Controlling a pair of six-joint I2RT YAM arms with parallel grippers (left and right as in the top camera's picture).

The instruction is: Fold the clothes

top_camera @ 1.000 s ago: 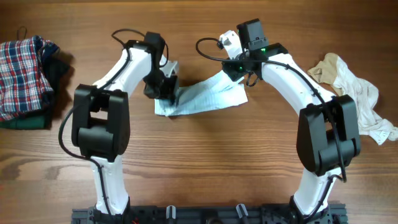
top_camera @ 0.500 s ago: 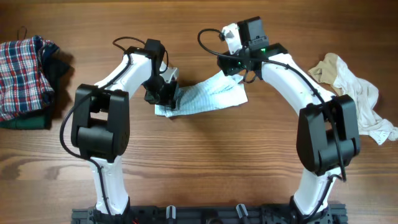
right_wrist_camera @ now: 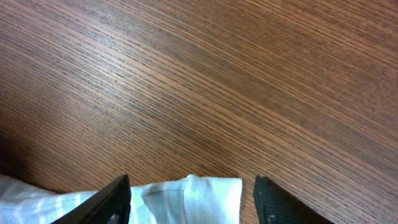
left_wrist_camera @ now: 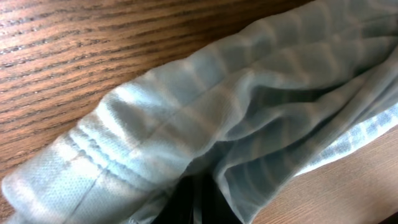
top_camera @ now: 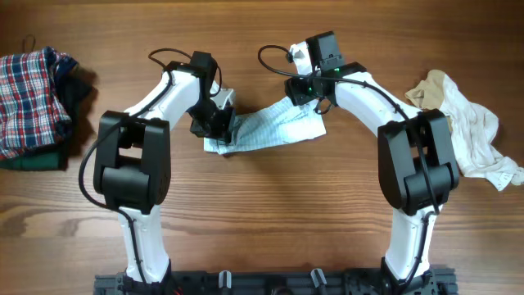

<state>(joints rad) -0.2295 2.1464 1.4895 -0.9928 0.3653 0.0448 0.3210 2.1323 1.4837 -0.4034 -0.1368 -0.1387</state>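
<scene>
Centrally, the pale blue-and-white striped garment (top_camera: 274,129) lay on the wooden table (top_camera: 270,221), stretched in a rumpled band between the two arms. The left gripper (top_camera: 214,123) was clenched on its left end, and the left wrist view showed the striped cloth bunched and draped over the dark fingers, with a stitched hem running along the nearest fold. The garment's far end reached up toward the right arm.

The right gripper (right_wrist_camera: 191,183) stood released, its two black fingers (right_wrist_camera: 118,200) wide apart above the table. A white cuff (right_wrist_camera: 211,196) of the striped garment lay between them at the lower edge of the right wrist view. The jaws were not closed on it, and whether either finger touched the cloth could not be told.

At the table's left edge, well apart from the arms, a red-blue plaid garment (top_camera: 29,90) sat heaped on top of a dark green one (top_camera: 33,160). At the right edge, a loose heap of cream and tan garments (top_camera: 467,131) lay spread beside the right arm, unfolded and apart from the striped piece.
</scene>
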